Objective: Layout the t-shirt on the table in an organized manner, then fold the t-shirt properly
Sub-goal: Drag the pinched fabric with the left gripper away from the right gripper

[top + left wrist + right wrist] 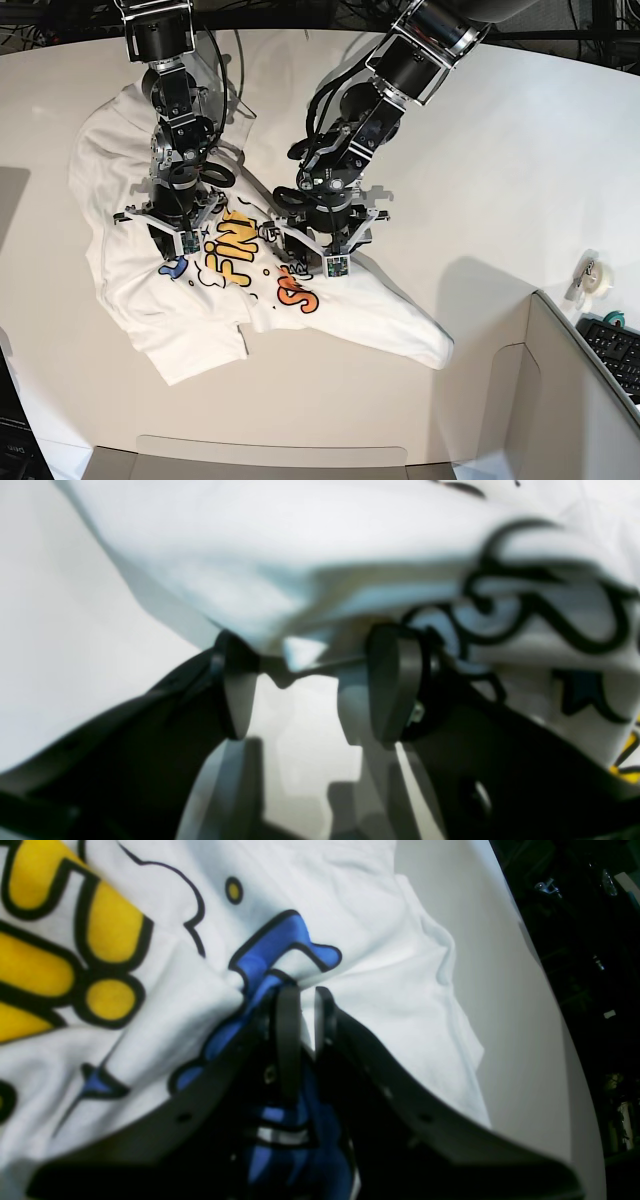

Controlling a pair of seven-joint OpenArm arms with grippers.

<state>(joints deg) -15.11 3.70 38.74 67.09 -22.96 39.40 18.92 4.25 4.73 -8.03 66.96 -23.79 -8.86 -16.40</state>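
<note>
The white t-shirt (120, 160) lies crumpled and print-up on the white table (500, 150), one part trailing toward the lower right. My right gripper (172, 250), the arm on the left of the base view, is shut on a pinch of cloth at the blue letter; its wrist view shows the t-shirt (380, 955) puckering into the closed fingers (287, 1025). My left gripper (320, 258) hovers over the middle of the print. Its wrist view shows the left gripper (312, 680) with jaws wide apart and a fold of the t-shirt (280, 565) hanging at the fingertips, not clamped.
A grey box-like panel (560, 400) stands at the lower right, with a tape roll (588, 272) and a keyboard (615, 350) behind it. Another grey panel (270, 462) runs along the front edge. The table's curved edge (555, 1005) lies beside the shirt's side.
</note>
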